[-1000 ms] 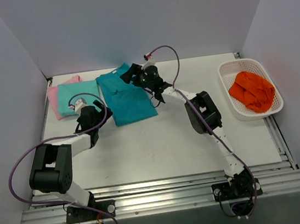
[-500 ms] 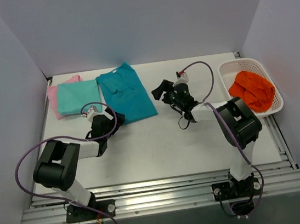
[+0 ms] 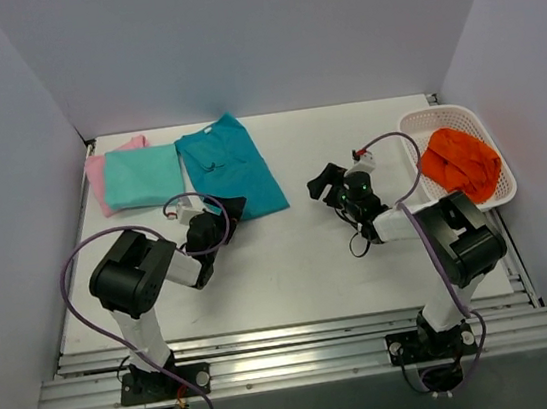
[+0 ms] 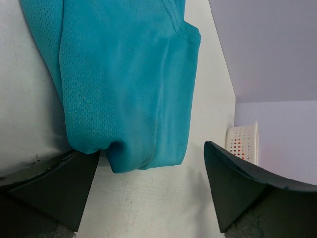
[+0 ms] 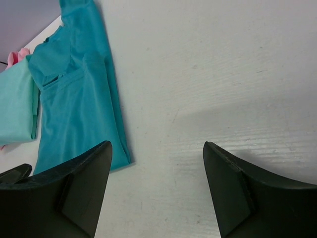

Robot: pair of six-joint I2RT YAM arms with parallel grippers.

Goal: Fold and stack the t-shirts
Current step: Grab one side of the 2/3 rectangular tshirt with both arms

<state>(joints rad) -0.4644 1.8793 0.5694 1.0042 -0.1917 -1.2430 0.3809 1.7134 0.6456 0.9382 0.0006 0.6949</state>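
Observation:
The deep teal t-shirt (image 3: 228, 166) lies folded lengthwise at the back of the table; it also shows in the left wrist view (image 4: 129, 84) and the right wrist view (image 5: 74, 109). The aqua-mint t-shirt (image 3: 143, 176) lies folded on the pink t-shirt (image 3: 96, 174) at the back left. My left gripper (image 3: 226, 211) is open and empty, just in front of the teal shirt's near edge (image 4: 148, 161). My right gripper (image 3: 326, 183) is open and empty over bare table, right of the teal shirt.
A white basket (image 3: 433, 206) with an orange cloth (image 3: 460, 165) stands at the right edge. Grey walls close in the back and both sides. Purple cables loop off both arms.
My right gripper has let go of the teal shirt and pulled back to the right and toward me. My left gripper has moved right to the shirt's near edge. The shirt's near end is now rumpled.

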